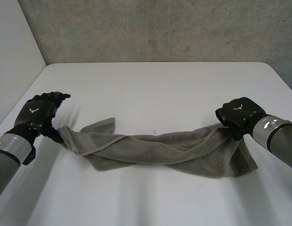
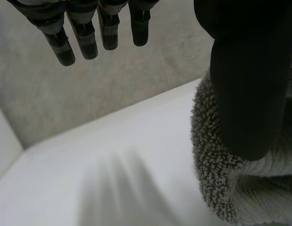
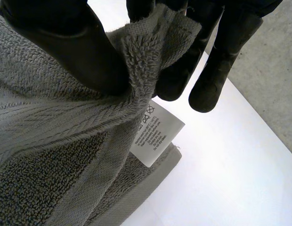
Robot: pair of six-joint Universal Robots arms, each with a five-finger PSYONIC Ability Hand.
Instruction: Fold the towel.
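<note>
**Mia:** One grey towel (image 1: 155,148) lies in a long, crumpled strip on the white table (image 1: 160,89). It is nearer the front edge and runs from the left side to the right side.

**Ben:** Who has hold of it?

**Mia:** The left robot hand (image 1: 37,115) is by the table's left edge. Its thumb (image 2: 249,94) only touches the towel's end. Its fingers (image 2: 63,44) stick out straight, off the cloth.

**Ben:** And the right robot hand (image 1: 238,115)?

**Mia:** That one is by the right edge. Its thumb and fingers are shut tight on a corner (the one with the little white label (image 3: 155,134)). The middle of the towel rests on the table.
</note>
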